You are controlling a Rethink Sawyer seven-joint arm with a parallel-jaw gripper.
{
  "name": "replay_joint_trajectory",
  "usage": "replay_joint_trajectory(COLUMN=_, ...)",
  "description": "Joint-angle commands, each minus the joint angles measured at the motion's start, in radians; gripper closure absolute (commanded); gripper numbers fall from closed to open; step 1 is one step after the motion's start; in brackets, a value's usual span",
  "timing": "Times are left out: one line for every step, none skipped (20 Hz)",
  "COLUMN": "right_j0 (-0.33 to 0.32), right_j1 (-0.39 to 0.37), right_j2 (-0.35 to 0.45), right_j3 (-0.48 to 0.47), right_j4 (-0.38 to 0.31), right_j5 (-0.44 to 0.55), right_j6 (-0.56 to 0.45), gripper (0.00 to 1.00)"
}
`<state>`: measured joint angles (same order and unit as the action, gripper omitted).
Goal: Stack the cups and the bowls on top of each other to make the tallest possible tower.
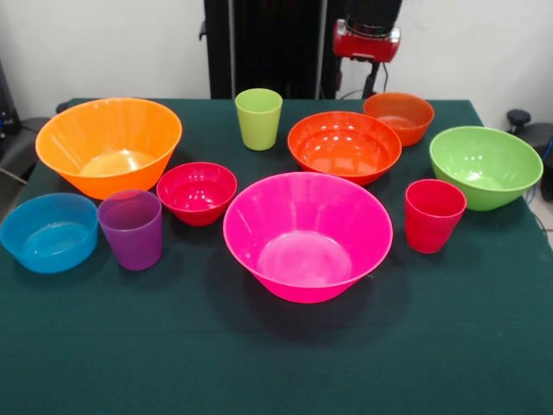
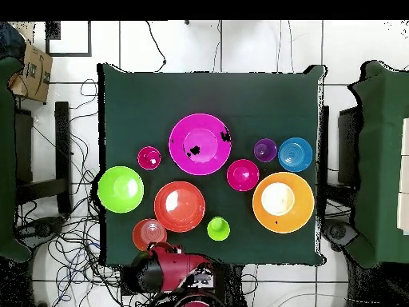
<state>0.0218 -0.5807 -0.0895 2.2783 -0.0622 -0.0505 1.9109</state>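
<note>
All cups and bowls stand apart and upright on the green table, none nested. The wide pink bowl [image 1: 308,235] [image 2: 200,144] is in the middle. Around it are the small red bowl [image 1: 197,192], purple cup [image 1: 130,228], blue bowl [image 1: 49,231], large yellow-orange bowl [image 1: 108,143], lime green cup [image 1: 258,118], orange-red bowl [image 1: 344,145], small orange bowl [image 1: 398,117], green bowl [image 1: 486,166] and red cup [image 1: 434,214]. The arm's red end [image 1: 367,39] [image 2: 172,268] is drawn back at the table's far edge, behind the small orange bowl. The gripper [image 1: 371,79] shows as two dark, open fingers.
The green table [image 1: 259,363] has bare cloth along its front edge in the front view. In the overhead view, cables lie on the floor around the table and a cardboard box [image 2: 30,72] sits at the upper left.
</note>
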Motion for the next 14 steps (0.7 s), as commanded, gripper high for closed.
replay_joint_trajectory(right_j0=0.029, right_j1=0.06, right_j2=0.038, right_j3=-0.005, right_j4=-0.019, right_j5=-0.046, right_j6=0.149, gripper=0.0)
replay_joint_trajectory(right_j0=0.033, right_j1=0.074, right_j2=0.041, right_j3=-0.008, right_j4=-0.016, right_j5=-0.061, right_j6=0.156, gripper=0.0)
replay_joint_trajectory(right_j0=0.034, right_j1=0.08, right_j2=0.042, right_j3=-0.008, right_j4=-0.015, right_j5=-0.069, right_j6=0.16, gripper=0.0)
replay_joint_trajectory(right_j0=0.044, right_j1=0.088, right_j2=0.042, right_j3=-0.008, right_j4=-0.009, right_j5=-0.08, right_j6=0.169, gripper=0.0)
replay_joint_trajectory(right_j0=0.049, right_j1=0.095, right_j2=0.042, right_j3=-0.009, right_j4=-0.006, right_j5=-0.089, right_j6=0.175, gripper=0.0)
replay_joint_trajectory(right_j0=0.061, right_j1=0.101, right_j2=0.04, right_j3=-0.01, right_j4=0.002, right_j5=-0.097, right_j6=0.184, gripper=0.0)
replay_joint_trajectory(right_j0=0.067, right_j1=0.104, right_j2=0.04, right_j3=-0.01, right_j4=0.007, right_j5=-0.101, right_j6=0.19, gripper=0.0)
replay_joint_trajectory(right_j0=0.077, right_j1=0.108, right_j2=0.041, right_j3=-0.011, right_j4=0.016, right_j5=-0.108, right_j6=0.199, gripper=0.0)
replay_joint_trajectory(right_j0=0.084, right_j1=0.113, right_j2=0.041, right_j3=-0.014, right_j4=0.021, right_j5=-0.111, right_j6=0.204, gripper=0.0)
replay_joint_trajectory(right_j0=0.091, right_j1=0.114, right_j2=0.041, right_j3=-0.015, right_j4=0.026, right_j5=-0.113, right_j6=0.208, gripper=0.0)
replay_joint_trajectory(right_j0=0.102, right_j1=0.119, right_j2=0.042, right_j3=-0.017, right_j4=0.034, right_j5=-0.117, right_j6=0.216, gripper=0.0)
replay_joint_trajectory(right_j0=0.109, right_j1=0.122, right_j2=0.045, right_j3=-0.021, right_j4=0.043, right_j5=-0.115, right_j6=0.221, gripper=0.0)
replay_joint_trajectory(right_j0=0.113, right_j1=0.123, right_j2=0.046, right_j3=-0.022, right_j4=0.044, right_j5=-0.118, right_j6=0.223, gripper=0.0)
replay_joint_trajectory(right_j0=0.12, right_j1=0.125, right_j2=0.044, right_j3=-0.025, right_j4=0.051, right_j5=-0.116, right_j6=0.227, gripper=0.0)
